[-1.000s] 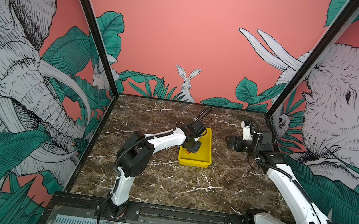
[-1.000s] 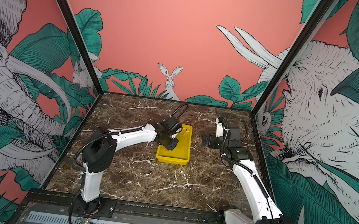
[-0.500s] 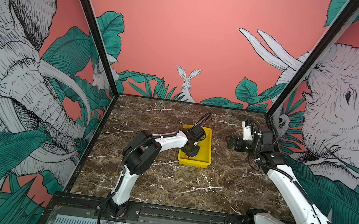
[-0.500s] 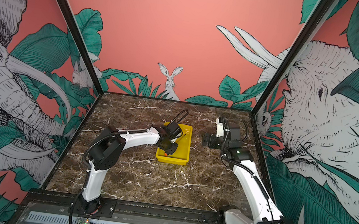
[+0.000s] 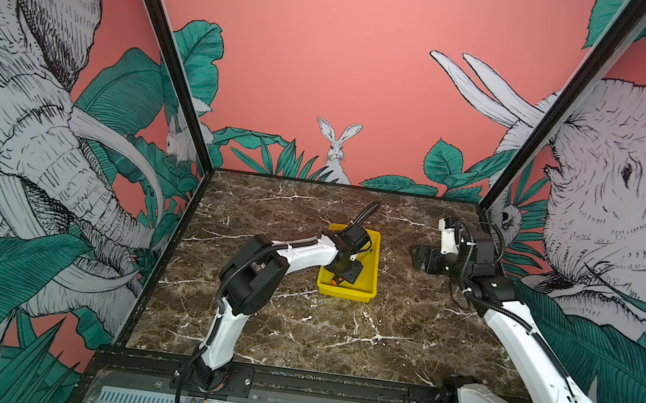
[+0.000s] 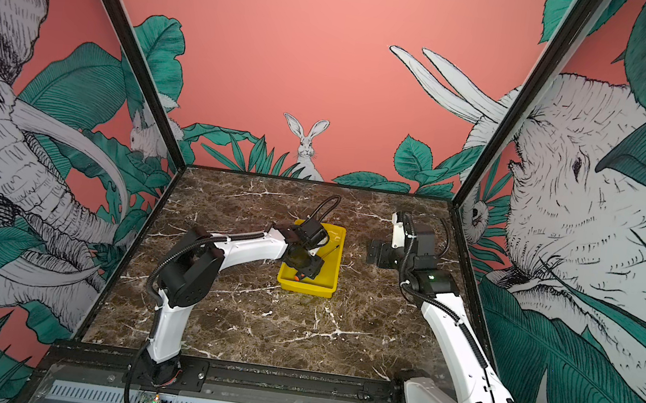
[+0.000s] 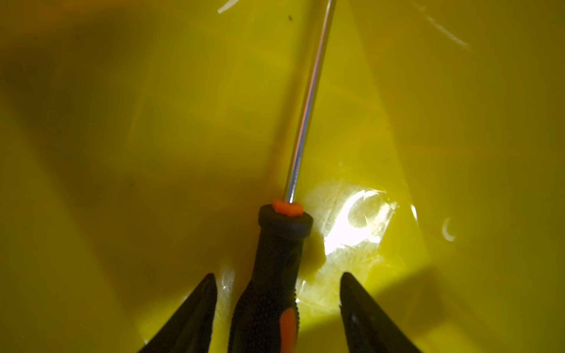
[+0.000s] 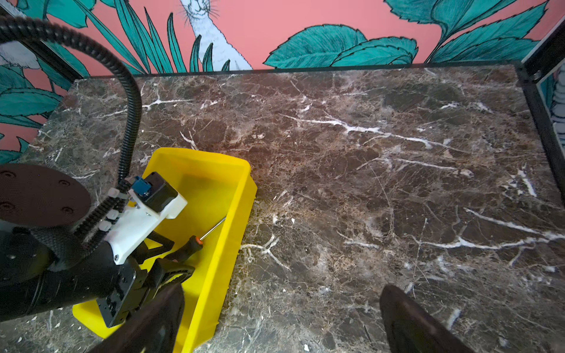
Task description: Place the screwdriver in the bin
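The screwdriver (image 7: 281, 244), black-handled with orange accents, lies on the floor of the yellow bin (image 7: 122, 152). Its thin shaft (image 6: 332, 251) points toward the bin's far end. My left gripper (image 7: 277, 275) is open inside the bin. Its fingers stand either side of the handle, with a gap on both sides. In both top views the left gripper (image 5: 346, 274) hangs low over the near half of the bin (image 5: 373, 259), and the orange butt (image 5: 334, 282) shows below it. My right gripper (image 8: 282, 293) is open and empty, to the right of the bin (image 8: 238, 214).
The bin (image 6: 338, 254) sits mid-table on the brown marble top (image 5: 338, 338). My right arm (image 5: 508, 317) reaches along the right wall. The left arm's black cable loop (image 5: 366, 212) rises over the bin's far end. Painted walls close off the left, back and right sides.
My left gripper came down into the bin and its jaws opened, letting go of the screwdriver, which now lies on the bin floor. The right arm has moved slightly.
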`<action>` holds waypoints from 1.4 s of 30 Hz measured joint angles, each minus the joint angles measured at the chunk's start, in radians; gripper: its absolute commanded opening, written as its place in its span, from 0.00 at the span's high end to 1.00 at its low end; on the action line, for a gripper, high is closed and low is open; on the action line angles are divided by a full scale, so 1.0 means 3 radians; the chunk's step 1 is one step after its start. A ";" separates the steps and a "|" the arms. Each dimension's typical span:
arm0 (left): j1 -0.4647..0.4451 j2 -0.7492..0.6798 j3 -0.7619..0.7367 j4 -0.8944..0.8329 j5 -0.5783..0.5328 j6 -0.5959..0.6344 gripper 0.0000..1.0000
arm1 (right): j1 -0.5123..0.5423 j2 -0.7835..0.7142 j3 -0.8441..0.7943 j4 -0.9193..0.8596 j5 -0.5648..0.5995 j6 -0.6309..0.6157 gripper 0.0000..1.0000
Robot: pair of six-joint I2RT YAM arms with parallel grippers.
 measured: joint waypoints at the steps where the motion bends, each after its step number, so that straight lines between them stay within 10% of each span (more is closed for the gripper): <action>1: 0.0000 -0.0043 0.0010 0.0000 0.0001 0.0003 0.23 | 0.0000 -0.0031 0.0001 -0.0011 0.0011 0.0004 0.01; 8: 0.0000 -0.0492 0.0230 -0.0103 -0.0028 0.0079 0.01 | 0.0003 -0.0134 0.0000 -0.0114 0.0052 0.0042 0.01; 18: 0.0064 -0.1541 0.0193 -0.0155 -0.0520 0.0465 0.00 | 0.0006 -0.0159 0.0103 -0.0394 0.0103 0.0020 0.01; 42: 0.1692 -0.2993 -0.2188 0.1307 -0.0556 0.1193 0.00 | 0.0005 -0.0069 0.0032 0.0079 0.0918 -0.0444 0.01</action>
